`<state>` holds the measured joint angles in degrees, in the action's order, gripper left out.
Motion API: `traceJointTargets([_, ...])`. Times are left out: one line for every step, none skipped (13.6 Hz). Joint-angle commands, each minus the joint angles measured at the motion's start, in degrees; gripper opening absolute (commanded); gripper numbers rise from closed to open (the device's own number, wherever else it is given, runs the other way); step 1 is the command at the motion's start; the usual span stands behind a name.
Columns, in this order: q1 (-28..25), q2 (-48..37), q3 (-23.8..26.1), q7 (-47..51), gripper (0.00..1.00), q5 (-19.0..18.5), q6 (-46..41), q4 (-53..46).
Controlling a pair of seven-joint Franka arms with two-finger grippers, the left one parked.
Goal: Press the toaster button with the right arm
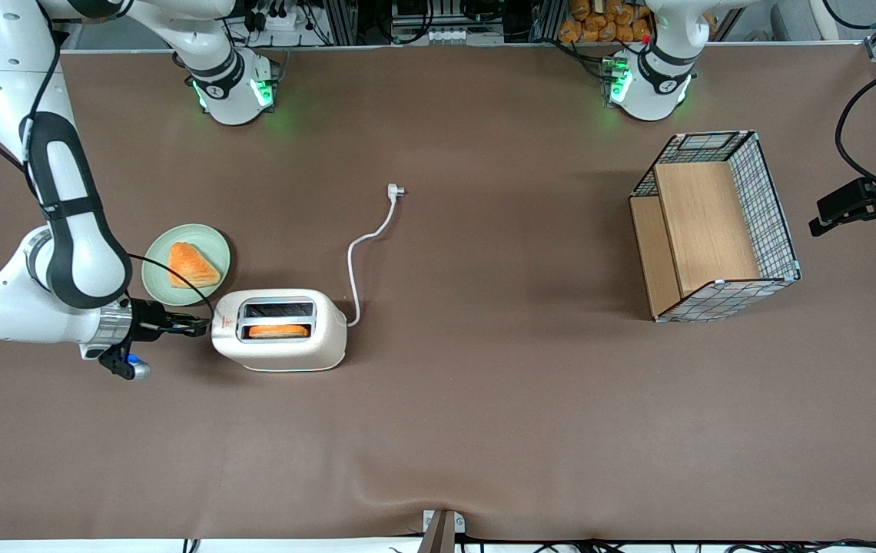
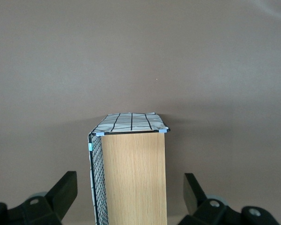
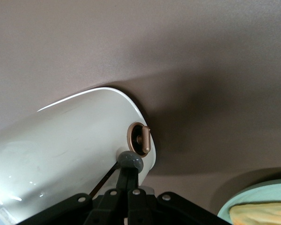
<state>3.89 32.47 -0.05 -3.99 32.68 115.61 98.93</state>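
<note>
Right arm point(image 1: 61, 223): reaches low over the table, forearm sloping down toward the front camera, wrist bent steeply down. Gripper point(image 1: 196, 326): tilted, pointing mostly down, fingers point(image 3: 128, 165) closed together, tip against the toaster's point(image 1: 280, 330) narrow end.

Even overhead light is falling on the brown desk point(image 1: 484, 430), and soft shadows are lying beside the toaster point(image 1: 284, 349) and the wire basket point(image 1: 715, 230). Green lamps point(image 1: 261, 92) are glowing in the upper part of the front view. The tool point(image 1: 196, 326), fingers together at the toaster's narrow end, is sitting in the same even light. In the right wrist view a glare streak is running along the toaster's shell, and the tool's nearest parts are looking blurred.
</note>
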Motion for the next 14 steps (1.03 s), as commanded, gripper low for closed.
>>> traceJointTargets([0.15, 2.42, 0.4, -1.46, 0.0, 2.99, 1.73, 0.66])
traceJointTargets([0.15, 2.6, 0.4, -1.46, 0.0, 3.7, 1.72, 0.65])
traceJointTargets([0.15, 2.77, 0.4, -1.46, 0.0, 3.79, 1.81, 0.65])
traceJointTargets([0.24, 3.04, 0.4, -1.46, 0.0, 3.79, 1.81, 0.65])
traceJointTargets([0.24, 3.39, 0.4, -1.46, 0.0, 3.97, 1.99, 0.57])
traceJointTargets([0.15, 3.74, 0.4, -1.55, 0.0, 4.4, 2.42, 0.57])
traceJointTargets([0.15, 4.09, 0.4, -1.99, 0.0, 5.19, 2.78, 0.65])
traceJointTargets([0.06, 4.44, 0.4, -2.69, 0.0, 6.07, 2.87, 0.65])
traceJointTargets([-0.03, 4.62, 0.4, -2.95, 0.0, 6.25, 3.3, 0.65])
traceJointTargets([-0.03, 4.62, 0.4, -2.96, 0.0, 6.17, 3.39, 0.65])
traceJointTargets([-0.03, 4.62, 0.4, -2.96, 0.0, 6.16, 3.39, 0.65])
traceJointTargets([-0.11, 4.53, 0.4, -3.04, 0.0, 6.16, 3.22, 0.57])
traceJointTargets([-0.03, 4.36, 0.4, -3.04, 0.0, 6.16, 2.87, 0.39])
traceJointTargets([-0.03, 3.57, 0.32, -3.05, 0.0, 5.9, 2.52, 0.3])
